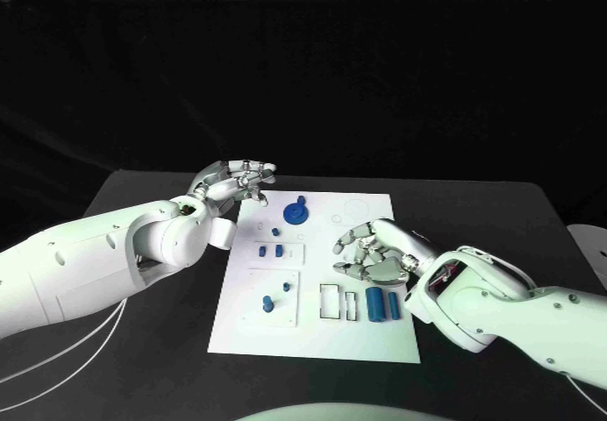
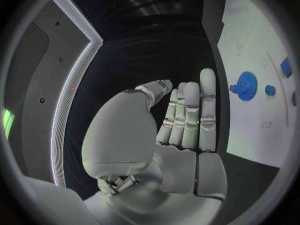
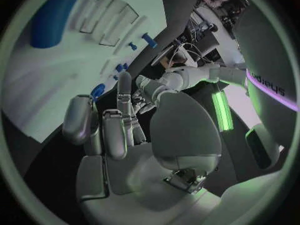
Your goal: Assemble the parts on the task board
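My left hand (image 1: 235, 182) hangs over the task board's (image 1: 367, 338) far left corner, just beside the blue gear (image 1: 295, 213). My right hand (image 1: 372, 254) covers the right edge above the two blue cylinders (image 1: 384, 303). Between them the middle strip lies open; pegs (image 1: 269, 252) stand there.

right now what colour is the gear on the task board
Blue; the gear shows best in the left wrist view.

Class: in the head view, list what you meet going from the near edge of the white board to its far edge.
Two blue cylinders → small blue peg → pair of small blue pieces → blue gear, all on the task board.
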Robot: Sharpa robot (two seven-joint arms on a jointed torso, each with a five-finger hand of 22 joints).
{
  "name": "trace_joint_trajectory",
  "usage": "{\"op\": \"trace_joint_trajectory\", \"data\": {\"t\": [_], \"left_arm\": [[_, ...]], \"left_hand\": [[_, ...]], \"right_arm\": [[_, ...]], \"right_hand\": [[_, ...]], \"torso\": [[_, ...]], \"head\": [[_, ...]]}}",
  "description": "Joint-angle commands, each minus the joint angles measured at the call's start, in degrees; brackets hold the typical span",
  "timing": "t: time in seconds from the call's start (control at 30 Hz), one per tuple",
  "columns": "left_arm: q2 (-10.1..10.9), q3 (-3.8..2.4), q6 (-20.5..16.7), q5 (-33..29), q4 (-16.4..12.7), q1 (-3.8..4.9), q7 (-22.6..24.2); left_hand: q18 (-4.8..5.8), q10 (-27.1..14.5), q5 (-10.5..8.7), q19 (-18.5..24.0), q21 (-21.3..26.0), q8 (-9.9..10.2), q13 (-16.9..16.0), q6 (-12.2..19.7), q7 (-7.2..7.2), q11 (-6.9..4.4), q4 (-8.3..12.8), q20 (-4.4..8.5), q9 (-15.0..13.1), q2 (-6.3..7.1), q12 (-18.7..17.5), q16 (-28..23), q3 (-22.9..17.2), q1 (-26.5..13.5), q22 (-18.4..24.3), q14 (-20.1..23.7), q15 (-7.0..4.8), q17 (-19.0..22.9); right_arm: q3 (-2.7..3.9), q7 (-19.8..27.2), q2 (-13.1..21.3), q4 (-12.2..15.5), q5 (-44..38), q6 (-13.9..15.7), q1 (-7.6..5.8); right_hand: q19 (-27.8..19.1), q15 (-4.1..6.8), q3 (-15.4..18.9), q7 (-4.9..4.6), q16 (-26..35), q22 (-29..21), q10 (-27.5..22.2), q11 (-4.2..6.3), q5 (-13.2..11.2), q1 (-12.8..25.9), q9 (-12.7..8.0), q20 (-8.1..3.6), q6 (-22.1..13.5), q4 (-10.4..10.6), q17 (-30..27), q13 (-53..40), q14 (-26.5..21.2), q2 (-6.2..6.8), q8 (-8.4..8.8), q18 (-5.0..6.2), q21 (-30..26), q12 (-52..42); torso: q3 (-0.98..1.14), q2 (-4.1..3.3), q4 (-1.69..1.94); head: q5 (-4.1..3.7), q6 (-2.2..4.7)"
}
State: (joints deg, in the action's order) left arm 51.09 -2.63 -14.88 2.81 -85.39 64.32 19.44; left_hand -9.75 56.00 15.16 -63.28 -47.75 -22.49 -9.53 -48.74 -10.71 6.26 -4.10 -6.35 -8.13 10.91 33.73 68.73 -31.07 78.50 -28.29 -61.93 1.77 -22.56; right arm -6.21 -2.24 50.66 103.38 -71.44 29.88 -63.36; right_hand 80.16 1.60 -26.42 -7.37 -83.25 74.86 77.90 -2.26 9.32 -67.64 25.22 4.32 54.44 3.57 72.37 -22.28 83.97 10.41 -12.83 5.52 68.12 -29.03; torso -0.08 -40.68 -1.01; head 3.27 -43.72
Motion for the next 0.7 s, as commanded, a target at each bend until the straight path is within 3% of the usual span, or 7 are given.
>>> {"op": "trace_joint_trajectory", "data": {"t": [0.03,0.07,0.17,0.27,0.33,0.47,0.7], "left_arm": [[0.0,0.12,1.0,0.2,0.0,0.02,0.4],[0.1,0.18,1.0,0.2,0.0,0.01,0.4],[0.3,0.38,0.9,0.2,0.0,-0.02,0.5],[0.3,0.53,0.9,0.2,0.0,-0.04,0.5],[0.3,0.60,1.0,0.2,-0.1,-0.06,0.5],[0.4,0.67,1.1,0.2,-0.1,-0.08,0.5],[0.5,0.74,1.2,0.2,-0.2,-0.10,0.6]], "left_hand": [[-0.81,-0.3,0.29,-0.1,0.4,-0.1,-0.1,0.4,-0.05,-0.08,0.2,-0.38,0.1,-0.06,0.3,-0.2,0.2,-0.3,0.1,0.4,-0.05,0.1],[-0.81,-0.3,0.29,-0.1,0.4,-0.1,-0.1,0.4,-0.05,-0.08,0.2,-0.38,0.1,-0.06,0.3,-0.2,0.2,-0.3,0.1,0.4,-0.05,0.1],[-0.81,-0.3,0.29,-0.1,0.4,-0.1,-0.1,0.4,-0.05,-0.08,0.2,-0.38,0.1,-0.06,0.3,-0.2,0.2,-0.3,0.1,0.4,-0.05,0.1],[-0.81,-0.3,0.29,-0.1,0.4,-0.1,-0.1,0.4,-0.05,-0.08,0.2,-0.38,0.1,-0.06,0.3,-0.2,0.2,-0.3,0.1,0.4,-0.05,0.1],[-0.81,-0.4,0.28,0.0,0.4,-0.1,-0.1,0.5,-0.06,-0.05,0.2,-0.39,0.1,-0.01,0.3,-0.2,0.3,-0.3,0.1,0.5,-0.03,0.1],[-0.81,-0.4,0.28,0.0,0.4,-0.1,-0.1,0.5,-0.06,-0.05,0.2,-0.39,0.1,-0.01,0.3,-0.2,0.3,-0.3,0.1,0.5,-0.03,0.1],[-0.80,-0.5,0.27,0.0,0.4,-0.1,0.0,0.6,-0.08,-0.02,0.1,-0.41,0.1,0.02,0.3,-0.2,0.3,-0.4,0.1,0.5,-0.01,0.1]], "right_arm": [[-0.10,-2.1,3.2,1.1,12.1,-7.4,-0.55],[-0.13,-2.9,4.2,1.4,12.3,-8.0,-0.68],[-0.31,-5.1,7.0,2.4,11.8,-9.3,-0.88],[-0.54,-7.4,9.7,3.8,9.5,-9.4,-0.88],[-0.75,-9.5,11.4,4.8,7.0,-9.0,-0.79],[-1.03,-12.9,13.3,6.2,2.5,-8.7,-0.46],[-1.33,-17.1,13.8,7.2,-3.2,-8.5,0.66]], "right_hand": [[1.4,0.80,3.5,1.01,-1.5,2.9,-0.8,0.54,0.5,1.7,3.3,-0.59,-0.1,2.4,2.7,-24.1,3.4,-0.83,-3.80,-1.22,2.8,-23.2],[1.5,0.63,4.1,1.65,-1.8,3.3,-2.5,0.62,0.8,0.8,4.9,-0.75,-1.5,2.9,3.1,-29.7,3.5,-1.40,-5.25,-1.24,3.1,-28.1],[2.1,0.97,5.7,1.30,-2.8,4.3,-0.1,0.77,0.4,1.2,7.1,-0.69,-1.8,4.6,5.7,-40.0,3.9,-1.42,-7.57,-1.56,4.4,-37.2],[2.3,0.82,6.6,1.13,-3.3,4.6,0.7,0.72,0.5,1.4,7.9,-0.68,-2.6,5.7,6.8,-43.6,4.1,-1.26,-8.11,-1.63,4.8,-40.3],[2.5,0.73,7.5,1.04,-3.5,5.0,1.4,0.62,0.5,1.7,8.2,-0.60,-3.2,6.9,7.2,-46.1,4.2,-1.08,-8.19,-1.71,5.1,-42.4],[2.6,0.69,8.7,1.03,-3.6,5.2,1.2,0.56,1.3,2.3,8.4,-0.53,-3.5,8.5,7.4,-46.5,4.2,-0.95,-8.23,-1.74,5.3,-42.5],[2.7,0.79,10.7,1.26,-3.7,5.5,1.3,0.73,1.6,3.2,8.8,-0.59,-3.1,11.3,7.6,-47.4,4.2,-0.77,-8.62,-1.79,5.5,-42.9]], "torso": [[-0.09,0.47,-0.73],[-0.06,0.53,-0.89],[0.07,0.72,-1.47],[0.12,0.84,-1.70],[0.02,0.94,-1.83],[-0.16,1.15,-2.05],[-0.35,1.31,-2.07]], "head": [[-2.57,0.18],[-2.98,0.15],[-4.08,0.00],[-5.13,-0.04],[-5.79,-0.02],[-6.24,-0.37],[-6.18,-0.82]]}}
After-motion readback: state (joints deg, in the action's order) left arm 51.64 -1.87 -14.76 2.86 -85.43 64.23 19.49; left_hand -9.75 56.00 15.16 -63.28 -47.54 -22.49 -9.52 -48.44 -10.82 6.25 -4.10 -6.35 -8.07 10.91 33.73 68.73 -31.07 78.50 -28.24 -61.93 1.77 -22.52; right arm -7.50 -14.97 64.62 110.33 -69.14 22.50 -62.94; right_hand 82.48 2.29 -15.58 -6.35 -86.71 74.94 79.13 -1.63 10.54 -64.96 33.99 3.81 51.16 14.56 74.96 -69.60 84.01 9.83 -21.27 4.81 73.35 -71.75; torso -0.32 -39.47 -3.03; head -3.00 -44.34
